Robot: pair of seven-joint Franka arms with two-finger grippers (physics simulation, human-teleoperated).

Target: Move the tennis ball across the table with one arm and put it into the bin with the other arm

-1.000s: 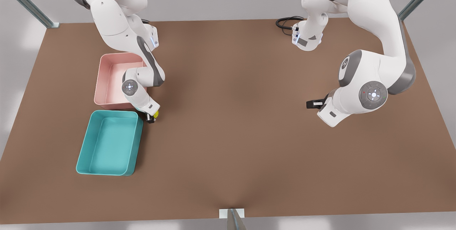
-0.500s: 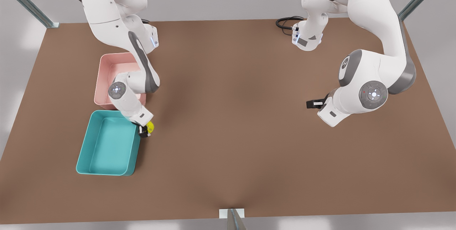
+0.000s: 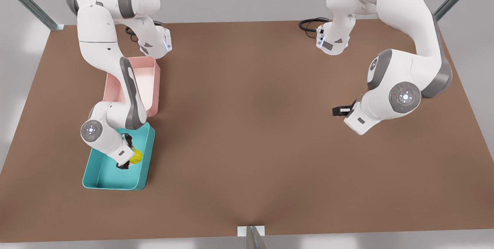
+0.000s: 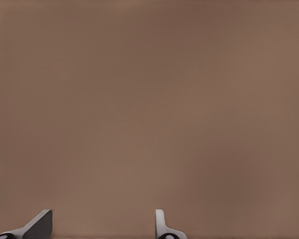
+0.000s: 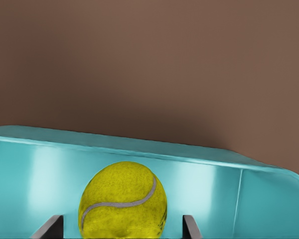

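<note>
- Now we see the right gripper [image 3: 129, 152], lower left of the front view, over the teal rounded plastic bin [image 3: 101, 175] rather than beside it as before.
- Its fingers [image 5: 51, 226] flank the small yellow-green seamed tennis ball [image 3: 135, 156]; whether they touch, we cannot tell.
- The left gripper [image 4: 103, 225] waits parted above the flat brown table [image 3: 270, 144], unchanged.

The right gripper [image 3: 128, 159] has swung from beside the bin's [image 3: 101, 182] one-o'clock corner to over its interior, carrying the tennis ball [image 3: 135, 156] along (toward seven o'clock in the front view). Its arm now covers more of the teal bin [image 3: 152, 87].
</note>
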